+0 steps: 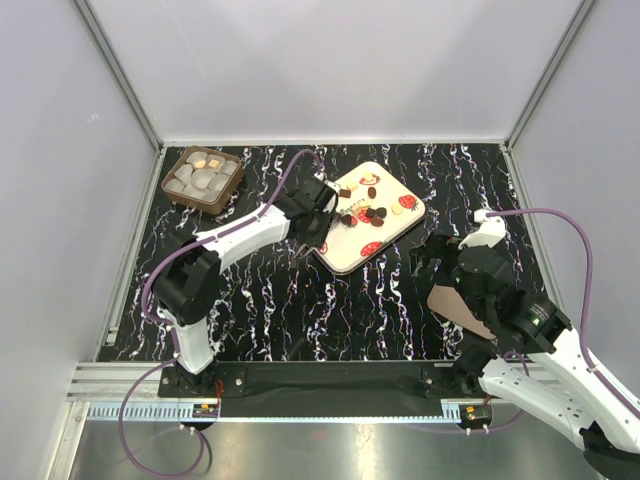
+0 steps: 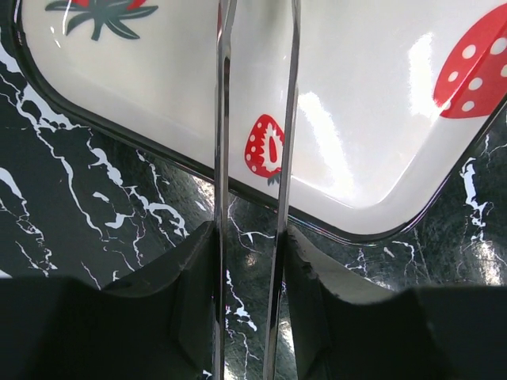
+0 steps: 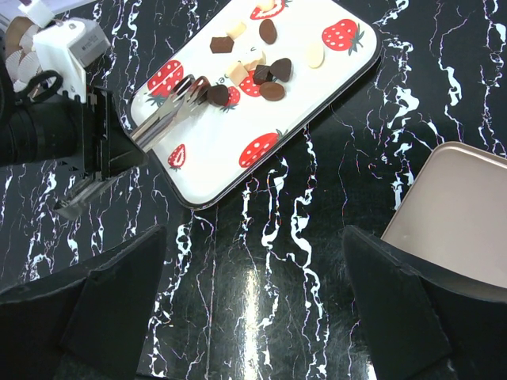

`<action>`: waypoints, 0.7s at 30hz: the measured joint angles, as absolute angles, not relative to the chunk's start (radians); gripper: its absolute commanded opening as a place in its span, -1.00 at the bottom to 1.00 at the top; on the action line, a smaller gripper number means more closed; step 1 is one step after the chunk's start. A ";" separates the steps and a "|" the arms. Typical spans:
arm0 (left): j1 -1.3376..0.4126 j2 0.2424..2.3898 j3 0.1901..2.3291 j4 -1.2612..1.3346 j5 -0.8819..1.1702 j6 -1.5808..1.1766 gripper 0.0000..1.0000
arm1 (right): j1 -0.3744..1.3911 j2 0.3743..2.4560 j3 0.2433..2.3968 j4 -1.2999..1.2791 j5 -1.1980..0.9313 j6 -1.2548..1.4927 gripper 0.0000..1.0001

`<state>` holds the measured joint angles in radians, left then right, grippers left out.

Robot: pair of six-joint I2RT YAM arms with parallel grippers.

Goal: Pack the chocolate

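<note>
The right gripper [image 3: 253,241] hangs nearest, above the black, white-veined surface [image 1: 280,310]. Its fingers are spread wide and there is nothing between them. Just to its right a tan lid [image 3: 451,206] lies flat on the surface, apart from the gripper.

Farther in, the left gripper [image 2: 249,237] is closed on a pair of metal tongs [image 2: 223,119]. Its two dark fingers press against the outer sides of the two thin arms, which run close together and nearly parallel. The gripper sits over the near left edge of a white tray [image 3: 214,170] printed with red strawberries, and the tongs slant out over the tray.

The chocolate [image 3: 272,91] lies mostly on the far half of that tray. It is a loose scatter of dark brown, tan and cream pieces, some touching one another. The tips of the tongs reach the nearest dark pieces of the scatter, but I cannot tell whether they pinch one.

Farthest, at the back left corner of the surface and well apart from the tray, stands a brown box [image 1: 170,188] filled with white paper cups [image 1: 200,180]. A few tan pieces sit in the cups along its far side.
</note>
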<state>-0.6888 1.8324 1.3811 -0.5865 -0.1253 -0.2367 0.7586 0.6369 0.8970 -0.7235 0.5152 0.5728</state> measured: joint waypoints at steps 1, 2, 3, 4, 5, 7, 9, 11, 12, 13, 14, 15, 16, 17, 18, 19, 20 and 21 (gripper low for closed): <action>-0.689 1.832 1.390 -0.591 -0.128 -0.236 -0.22 | 0.759 0.637 0.897 -0.723 0.515 0.573 0.99; -0.689 1.832 1.400 -0.597 -0.129 -0.236 -0.21 | 0.759 0.637 0.897 -0.723 0.515 0.573 0.99; -0.689 1.832 1.409 -0.602 -0.131 -0.236 -0.21 | 0.759 0.637 0.897 -0.723 0.515 0.573 0.99; -0.689 1.831 1.422 -0.608 -0.134 -0.236 -0.21 | 0.759 0.637 0.897 -0.723 0.515 0.573 0.99; -0.689 1.830 1.435 -0.616 -0.137 -0.236 -0.22 | 0.759 0.637 0.897 -0.723 0.515 0.573 0.99; -0.689 1.825 1.463 -0.632 -0.146 -0.235 -0.23 | 0.759 0.636 0.897 -0.723 0.515 0.573 1.00; -0.689 1.817 1.494 -0.652 -0.161 -0.233 -0.24 | 0.759 0.637 0.897 -0.723 0.515 0.573 1.00; -0.689 1.807 1.525 -0.674 -0.175 -0.229 -0.25 | 0.759 0.637 0.897 -0.723 0.515 0.573 0.99; -0.687 1.802 1.541 -0.685 -0.182 -0.228 -0.25 | 0.759 0.637 0.897 -0.723 0.515 0.573 0.99; -0.682 1.797 1.555 -0.694 -0.187 -0.226 -0.26 | 0.759 0.637 0.897 -0.723 0.515 0.573 0.99; -0.678 1.791 1.568 -0.703 -0.190 -0.225 -0.27 | 0.759 0.637 0.897 -0.723 0.515 0.573 0.99; -0.673 1.785 1.575 -0.708 -0.191 -0.225 -0.27 | 0.759 0.637 0.897 -0.723 0.515 0.573 1.00; -0.663 1.773 1.581 -0.714 -0.193 -0.225 -0.28 | 0.759 0.637 0.897 -0.723 0.515 0.572 1.00; -0.650 1.765 1.584 -0.719 -0.193 -0.225 -0.28 | 0.759 0.637 0.897 -0.722 0.515 0.572 0.99; -0.636 1.755 1.584 -0.720 -0.195 -0.225 -0.29 | 0.759 0.638 0.897 -0.722 0.515 0.572 0.99; -0.618 1.748 1.586 -0.725 -0.196 -0.225 -0.29 | 0.759 0.638 0.897 -0.722 0.515 0.572 0.99; -0.599 1.742 1.586 -0.730 -0.196 -0.224 -0.29 | 0.759 0.640 0.897 -0.721 0.515 0.572 0.99; -0.575 1.736 1.587 -0.736 -0.197 -0.224 -0.29 | 0.759 0.641 0.897 -0.719 0.515 0.572 0.99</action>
